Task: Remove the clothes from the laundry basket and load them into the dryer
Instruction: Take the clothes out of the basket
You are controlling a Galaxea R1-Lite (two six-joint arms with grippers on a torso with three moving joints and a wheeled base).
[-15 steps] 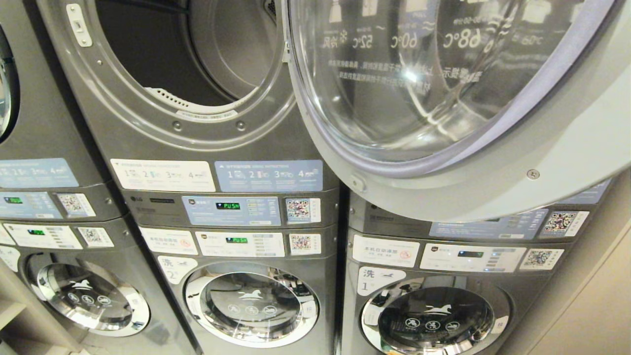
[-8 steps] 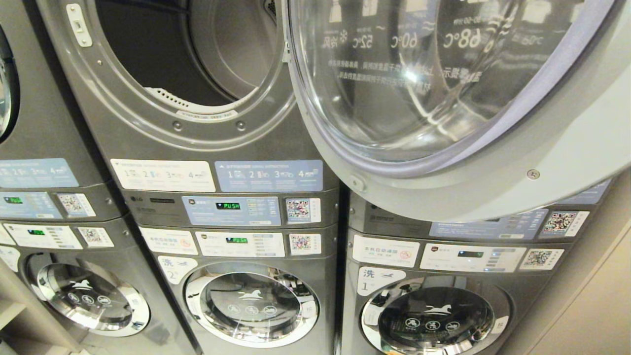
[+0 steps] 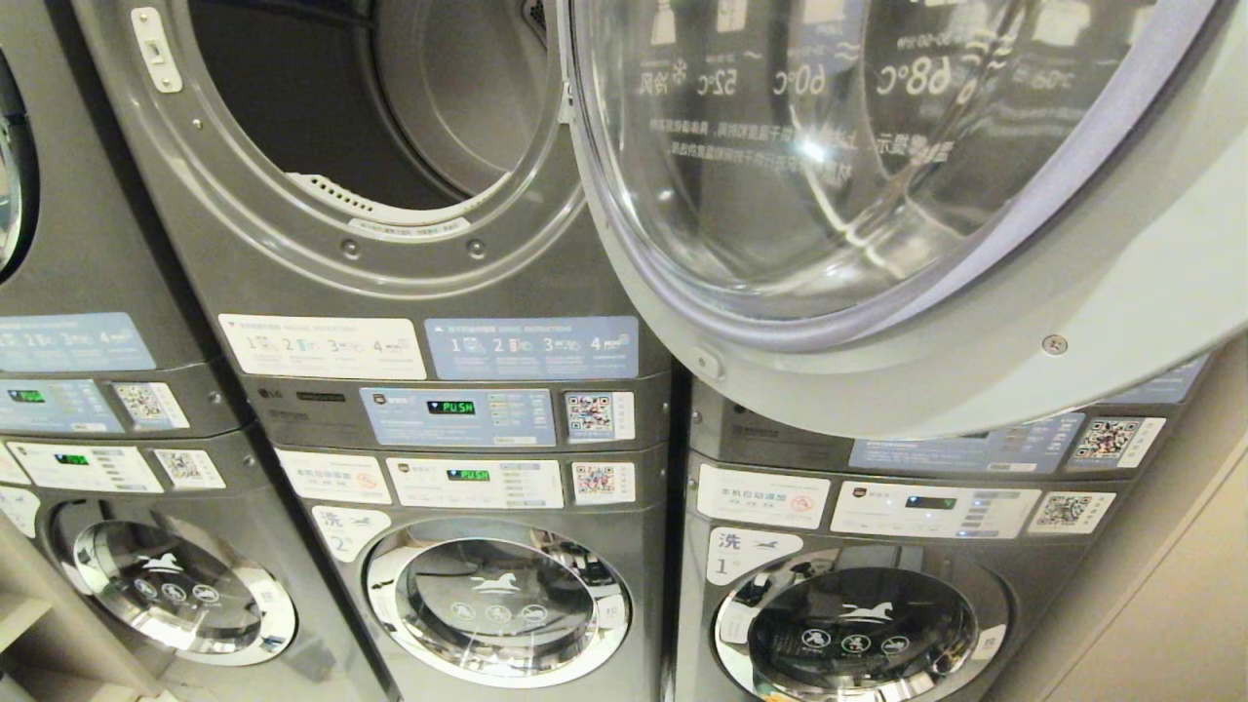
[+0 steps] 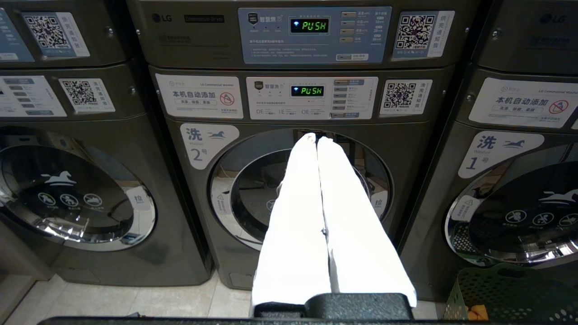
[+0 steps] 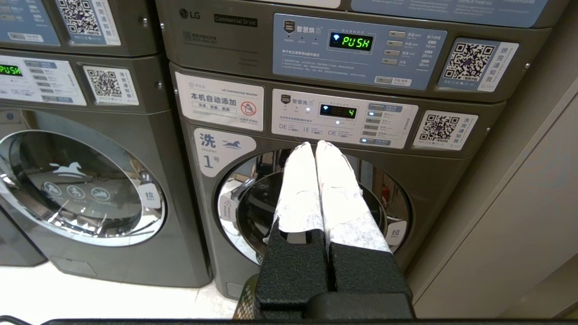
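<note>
The upper dryer [image 3: 409, 263] in the middle stack stands with its drum empty and its round glass door [image 3: 877, 195] swung wide to the right. Neither gripper shows in the head view. My left gripper [image 4: 316, 137], white-wrapped fingers pressed together and holding nothing, hangs low in front of washer 2 [image 4: 198, 149]. My right gripper [image 5: 314, 144] is shut and empty too, facing washer 1 [image 5: 216, 153]. The green mesh laundry basket [image 4: 510, 293] stands on the floor before washer 1; something orange [image 4: 477, 311] shows inside it, and the other clothes are hidden.
Three stacks of grey machines stand side by side, with closed washer doors [image 3: 497, 600] below. The open dryer door overhangs the right stack. A beige wall panel [image 5: 519, 216] closes the right side. Pale floor tiles [image 4: 135, 302] lie in front.
</note>
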